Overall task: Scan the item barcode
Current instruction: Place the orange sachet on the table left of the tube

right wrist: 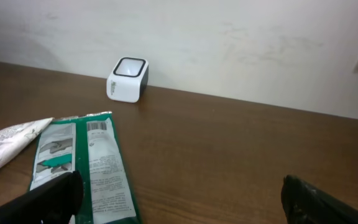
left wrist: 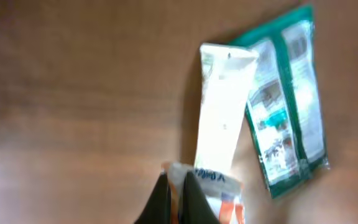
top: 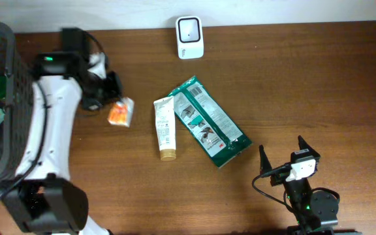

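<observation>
L gripper [left wrist: 176,182] is clamped shut on one edge of a small orange-and-white sachet [top: 121,113]. The sachet sits well left of the scanner [top: 190,37] and nearer the robot than it. The sachet hangs clear of the table [top: 318,78]. R gripper [top: 281,146] stands wide open w/ nothing in it, off to the scanner's right and much nearer the robot.

Handling, my guess: sachet is v. light, thin, floppy film. Weight is no worry, but from a one-edge pinch it'll prob droop and twist. Glossy skin may slip or throw glare at the scanner window. Taking it by the sealed edge, as now, leaves the printed faces free. No barcode visible on it in any view, so which face to present is unknown. Likely needs a wrist roll to hold it flat-on to the window.

White tube [top: 165,128] and green pack [top: 211,122] lie nearer the robot than the scanner, touching at one end. The tube is a bit left of the scanner, the pack a bit right.
</observation>
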